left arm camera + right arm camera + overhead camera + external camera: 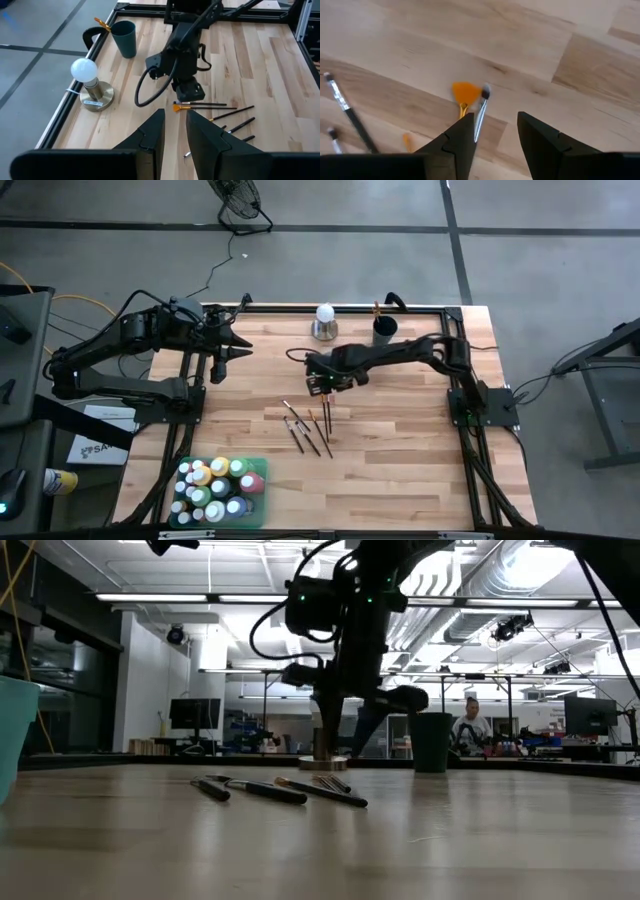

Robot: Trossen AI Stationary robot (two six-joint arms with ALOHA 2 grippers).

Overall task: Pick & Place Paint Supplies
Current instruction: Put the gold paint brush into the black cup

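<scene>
Several thin paint brushes (310, 430) lie flat on the wooden table near its middle; the low view also shows these brushes (280, 790). Among them are an orange fan brush (465, 92) and a grey-tipped brush (482, 107). My right gripper (322, 390) hangs just above their far ends, pointing steeply down. Its fingers (465, 140) are open and hold nothing. The grey-tipped brush runs under one finger. Paint bottles (215, 485) stand in a green bin (258, 510) at the near left. My left gripper (232, 355) waits raised at the far left, a narrow empty gap between its fingers (150, 135).
A white ball on a metal base (325, 320) and a dark green cup (385, 330) stand at the table's far edge, behind my right gripper. A black frame rail (470, 440) runs along the table's sides. Bare wood lies to the right of the brushes.
</scene>
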